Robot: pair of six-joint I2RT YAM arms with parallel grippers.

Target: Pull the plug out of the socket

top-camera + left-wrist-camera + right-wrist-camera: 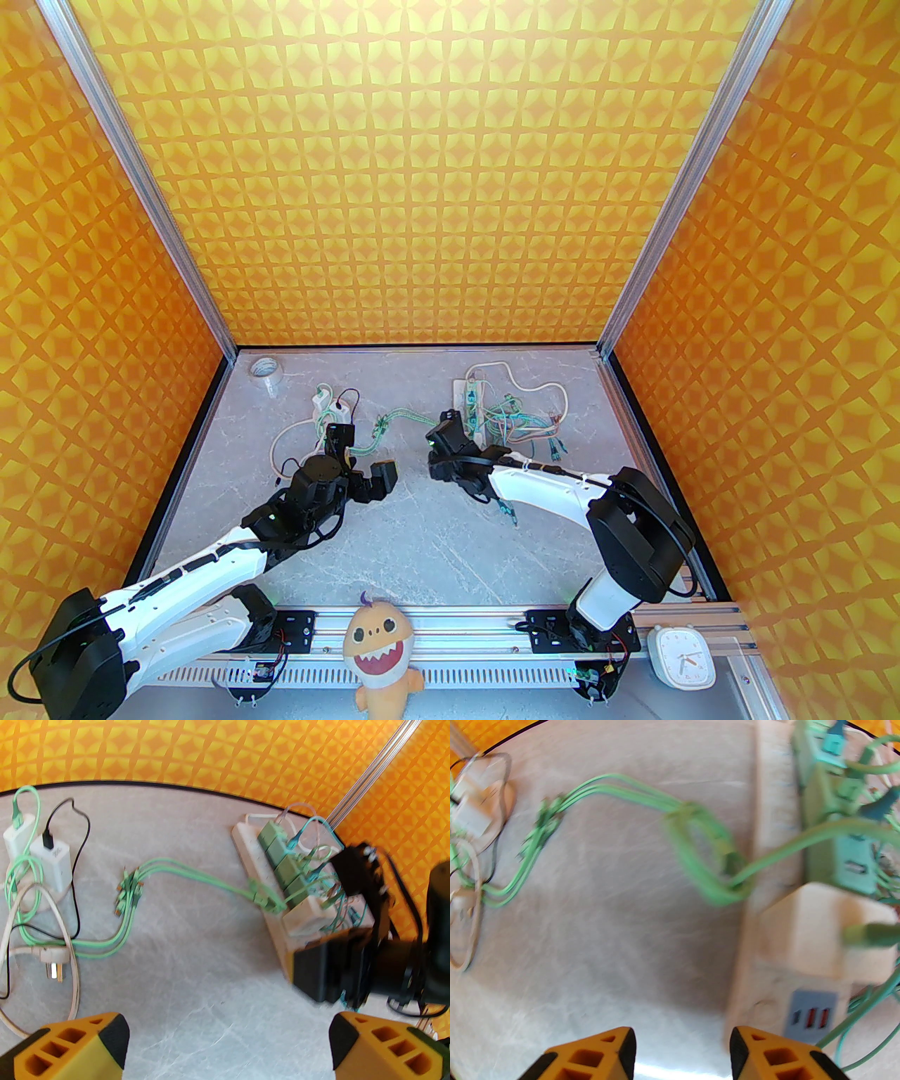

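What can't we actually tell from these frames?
- Top view: the socket is tiny, its near end under the right arm; outlet faces unreadable.
- Left wrist view: the right arm's black housing hides the socket's near end.
- Right wrist view: motion blur; whether the white adapter is fully seated cannot be told.

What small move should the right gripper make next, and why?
Probably ease the right gripper forward and rightward to straddle the white plug: its jaws are apart and empty, and that plug sits in the socket, ahead and right of them.
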